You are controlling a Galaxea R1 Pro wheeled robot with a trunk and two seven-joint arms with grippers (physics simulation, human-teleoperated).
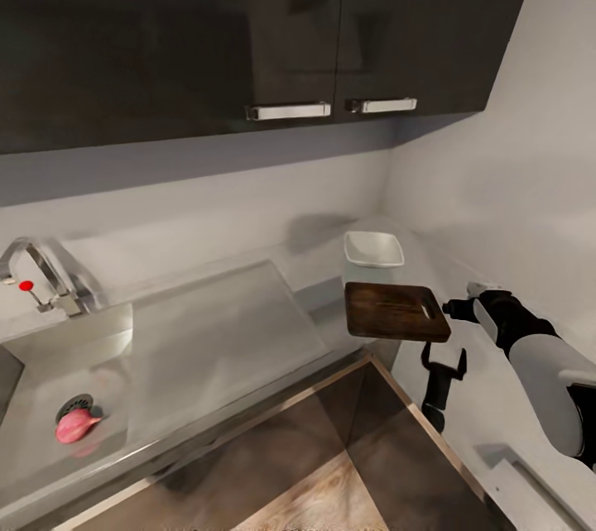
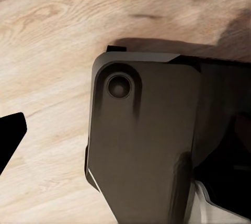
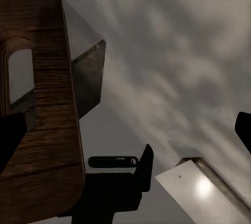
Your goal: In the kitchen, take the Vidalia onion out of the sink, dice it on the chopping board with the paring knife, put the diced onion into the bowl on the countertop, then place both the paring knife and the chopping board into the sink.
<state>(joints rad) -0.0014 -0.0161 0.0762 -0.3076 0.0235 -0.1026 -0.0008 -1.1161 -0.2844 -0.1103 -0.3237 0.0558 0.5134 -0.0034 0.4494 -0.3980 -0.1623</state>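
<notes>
The pinkish Vidalia onion [image 1: 74,425] lies in the steel sink [image 1: 50,365] beside the round drain, in front of the chrome tap [image 1: 37,270]. The brown chopping board [image 1: 396,310] rests in the corner of the grey countertop [image 1: 223,332], its handle slot [image 3: 21,75] towards my right gripper [image 1: 454,308]. That gripper [image 3: 125,132] is open, fingers wide apart, one fingertip [image 3: 10,135] overlapping the board's slotted end. The white bowl [image 1: 372,250] stands just behind the board. My left gripper [image 2: 125,130] hangs over the wooden floor, one fingertip [image 2: 10,135] showing. The paring knife is out of view.
The black two-pronged reflection of my right gripper shows on the right-hand run of counter just in front of the board. Dark wall cabinets [image 1: 290,26] hang overhead. The wall [image 1: 513,167] is close on the right. Wooden floor [image 1: 323,490] lies below the counter corner.
</notes>
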